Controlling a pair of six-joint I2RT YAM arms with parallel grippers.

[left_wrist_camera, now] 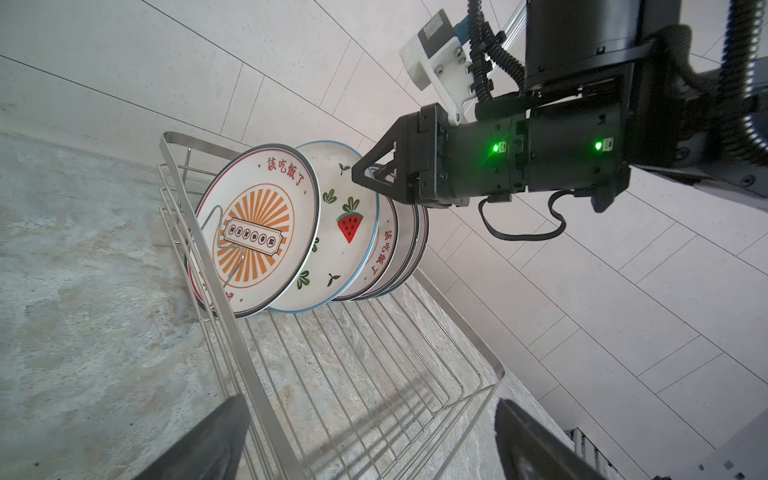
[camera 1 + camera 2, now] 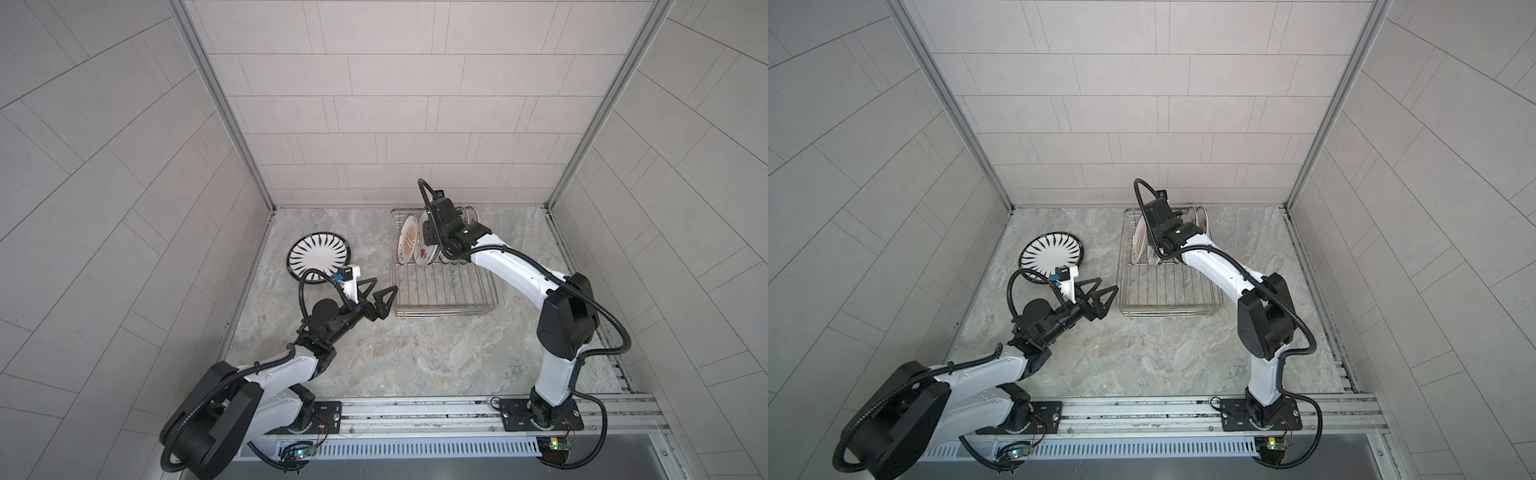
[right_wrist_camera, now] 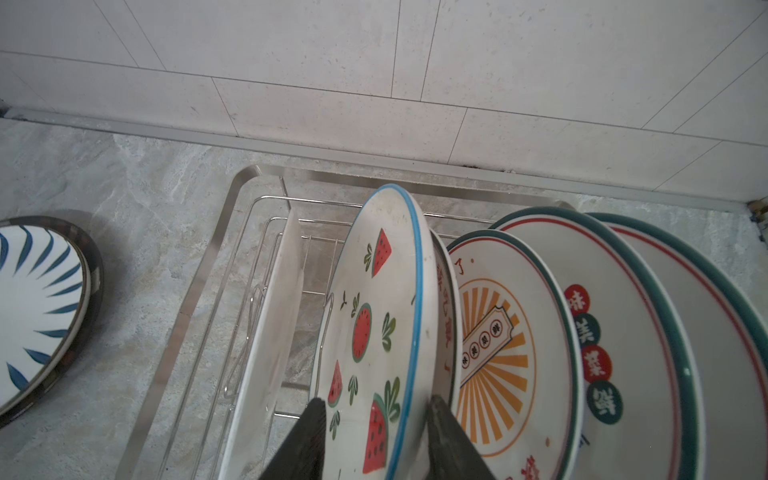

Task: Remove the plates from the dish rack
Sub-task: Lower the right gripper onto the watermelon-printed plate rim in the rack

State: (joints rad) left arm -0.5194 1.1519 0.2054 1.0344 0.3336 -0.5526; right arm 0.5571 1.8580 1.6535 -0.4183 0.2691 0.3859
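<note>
Standing on edge in a tight row, the plates (image 1: 390,249) fill the far end of the dish rack (image 2: 449,309), which sits at the far edge of the marbled grey surface (image 2: 415,353), right of its middle. Nearest the rack's left side is a sunburst plate (image 1: 257,232), white with an orange rayed disc, red characters and a dark rim; a bent wire prong (image 1: 222,249) rises in front of its face. Right behind it stands the watermelon plate (image 3: 374,324), cream with a blue rim, red melon slices and green sprigs, its rim rising above its neighbours'. The right fingers (image 3: 449,440) sit narrow on that upper rim and hold it, one on the printed face in the gap behind the sunburst plate, the other wedged between its back and the next plate. Beyond come more orange-rayed and red-character plates, then two green-rimmed plates (image 3: 623,332) with red and green dots, all packed close. A blue-stroked plate (image 2: 318,255) lies flat near the surface's left edge, well apart from the rack. The left fingers (image 1: 216,440) hang spread wide, holding nothing, just off the rack's near left corner.
</note>
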